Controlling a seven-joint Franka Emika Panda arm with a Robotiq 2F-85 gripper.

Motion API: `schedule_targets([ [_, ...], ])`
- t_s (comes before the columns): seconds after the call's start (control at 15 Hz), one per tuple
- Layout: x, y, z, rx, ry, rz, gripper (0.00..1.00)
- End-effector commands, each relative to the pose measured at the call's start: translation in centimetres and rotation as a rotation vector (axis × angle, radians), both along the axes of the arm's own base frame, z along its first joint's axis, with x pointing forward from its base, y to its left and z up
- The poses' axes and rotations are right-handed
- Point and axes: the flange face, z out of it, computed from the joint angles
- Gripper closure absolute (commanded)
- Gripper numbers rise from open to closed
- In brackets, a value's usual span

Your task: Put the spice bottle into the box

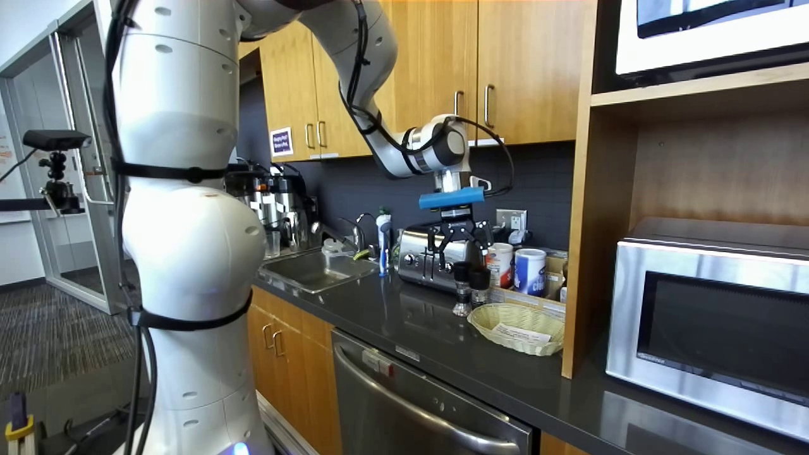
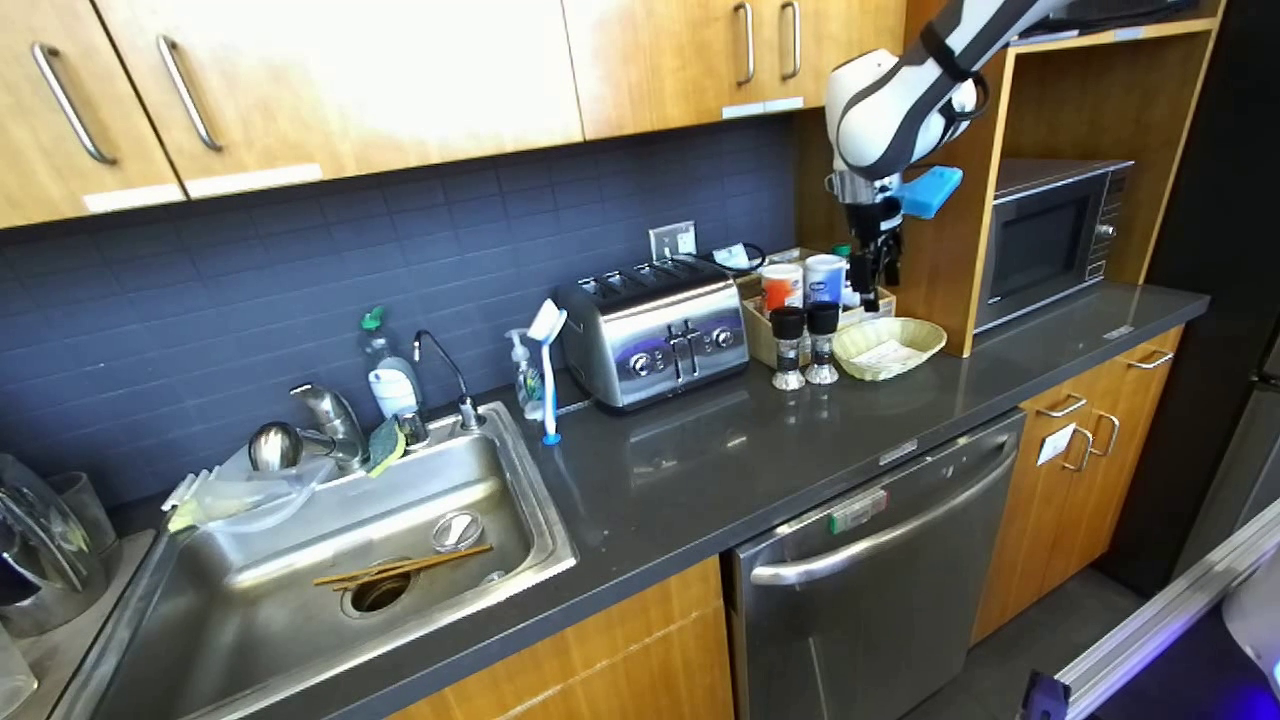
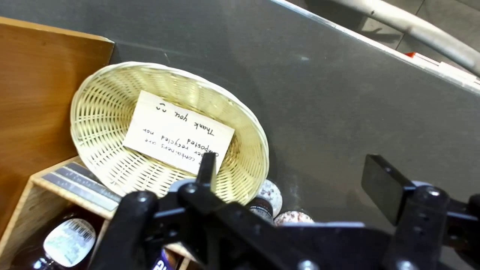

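Note:
Two spice bottles with black tops and clear lower parts stand upright, side by side on the dark counter; an exterior view shows one spice bottle [image 2: 788, 350] and its twin [image 2: 822, 350]. Which of them is meant I cannot tell. Close beside them lies a pale yellow woven basket [image 3: 108, 101] holding only a handwritten note [image 3: 180, 131]. My gripper [image 1: 463, 251] hangs above the bottles and basket, its fingers wide apart around nothing. In the wrist view, the gripper [image 3: 294, 168] hides most of both bottles; speckled parts of one bottle [image 3: 273, 195] and another bottle [image 3: 293, 217] peek out.
A silver toaster [image 2: 660, 340] stands near the bottles. Behind them is the box, a cardboard organizer [image 3: 22, 210] with canisters [image 1: 529, 272]. A wooden side panel [image 3: 48, 86] rises right by the basket, with a microwave [image 1: 708, 322] beyond it. Cabinets [image 1: 524, 69] hang overhead.

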Motion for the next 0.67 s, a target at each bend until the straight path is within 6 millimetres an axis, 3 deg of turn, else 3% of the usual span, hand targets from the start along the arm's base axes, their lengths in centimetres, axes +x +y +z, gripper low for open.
schedule_targets([
  [0.0, -0.2, 0.3, -0.2, -0.004, 0.008, 0.010, 0.00],
  [0.33, -0.2, 0.7, -0.4, -0.005, 0.011, 0.018, 0.00],
  [0.6, 0.6, 1.5, -2.3, 0.075, 0.025, 0.052, 0.00],
])
